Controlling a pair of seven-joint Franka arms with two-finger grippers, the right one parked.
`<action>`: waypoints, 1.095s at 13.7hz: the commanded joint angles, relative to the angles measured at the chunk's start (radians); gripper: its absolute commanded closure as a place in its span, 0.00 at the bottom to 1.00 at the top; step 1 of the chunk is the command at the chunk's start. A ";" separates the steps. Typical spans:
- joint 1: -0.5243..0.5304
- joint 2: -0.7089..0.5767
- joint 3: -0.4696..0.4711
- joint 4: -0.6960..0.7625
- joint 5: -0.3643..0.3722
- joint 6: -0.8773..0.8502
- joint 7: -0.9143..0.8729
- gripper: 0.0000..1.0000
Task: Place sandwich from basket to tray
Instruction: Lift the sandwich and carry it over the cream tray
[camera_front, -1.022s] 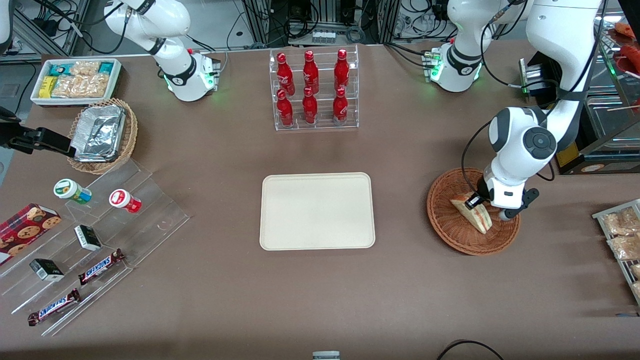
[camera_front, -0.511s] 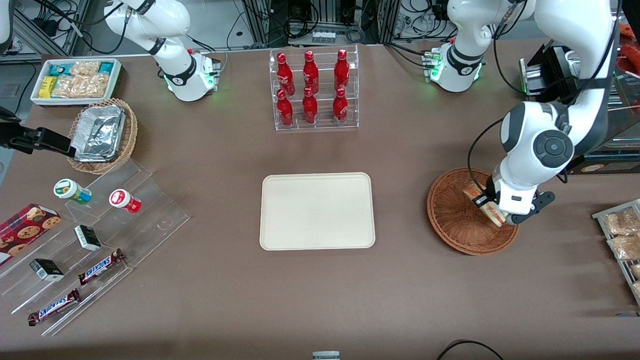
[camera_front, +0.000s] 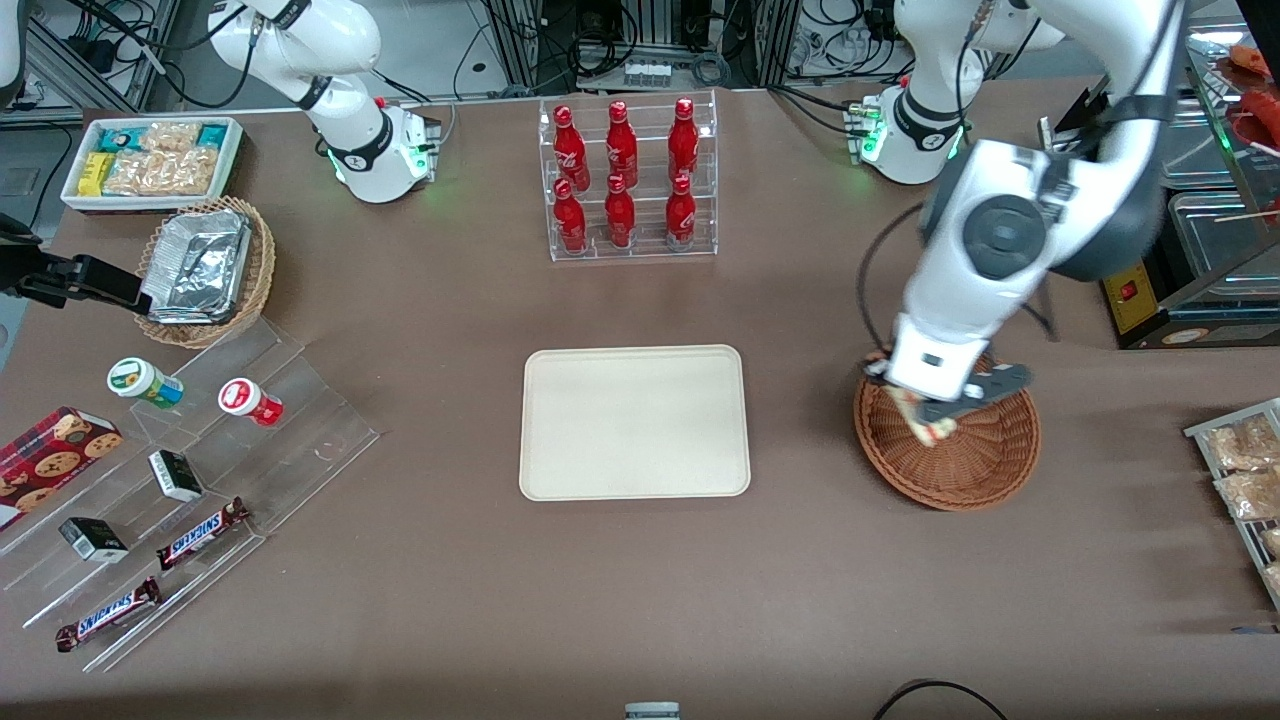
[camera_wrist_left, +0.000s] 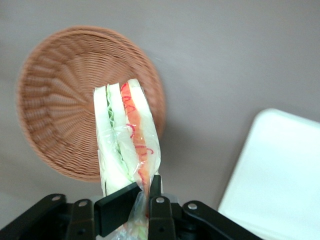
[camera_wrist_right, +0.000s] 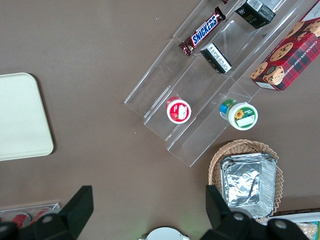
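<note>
The sandwich (camera_front: 931, 424), a plastic-wrapped wedge with red, orange and green layers (camera_wrist_left: 127, 134), hangs in the air above the basket (camera_front: 985, 470), lifted off its floor. My left gripper (camera_front: 925, 412) is shut on the wedge's end, its black fingers (camera_wrist_left: 156, 190) pinching wrapper and bread. The round reddish-brown wicker basket (camera_wrist_left: 52, 100) lies below it and holds nothing else. The cream tray (camera_front: 633, 422) lies flat at the table's middle, toward the parked arm from the basket. Its rounded corner (camera_wrist_left: 280, 175) shows in the left wrist view.
A clear rack of red bottles (camera_front: 628, 175) stands farther from the front camera than the tray. A stepped acrylic shelf (camera_front: 300, 400) with snacks, a tan foil-packet basket (camera_front: 205, 270) and a white tub (camera_front: 150, 160) lie toward the parked arm's end. Snack packets (camera_front: 1245, 470) lie toward the working arm's end.
The left arm has risen and swung toward the tray. The sandwich, gripped while lying in the basket one second ago, now hangs clear above it.
</note>
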 joint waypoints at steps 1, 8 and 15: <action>-0.130 0.116 0.008 0.127 0.012 -0.011 -0.021 1.00; -0.358 0.417 0.008 0.404 -0.004 0.157 -0.051 1.00; -0.409 0.551 0.008 0.387 -0.005 0.455 -0.046 1.00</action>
